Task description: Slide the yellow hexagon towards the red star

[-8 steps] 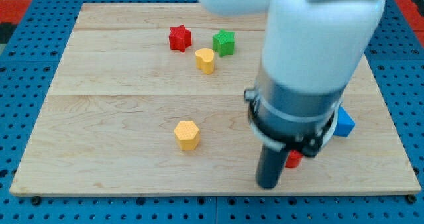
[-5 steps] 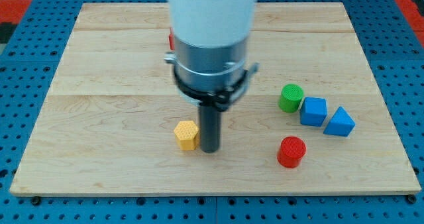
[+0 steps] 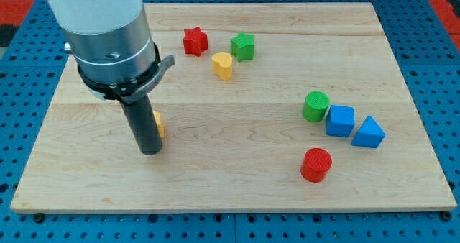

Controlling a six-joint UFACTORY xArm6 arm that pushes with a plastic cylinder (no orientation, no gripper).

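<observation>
1. Yellow hexagon [image 3: 158,123]: mostly hidden behind the dark rod; only a narrow yellow sliver shows at the rod's right side, so its shape cannot be made out here.
2. Arm housing [image 3: 108,34]: cut off by the view's top edge; upper part out of frame.
3. My tip [image 3: 150,152]: visible at the rod's lower end; whether it touches the hexagon cannot be told.
4. Tabletop [image 3: 237,193]: the part behind the arm is covered.

No text, label, brand, number or sign can be read anywhere: nothing is printed on the blocks, on the wooden desk [image 3: 237,193], or on the arm.
</observation>
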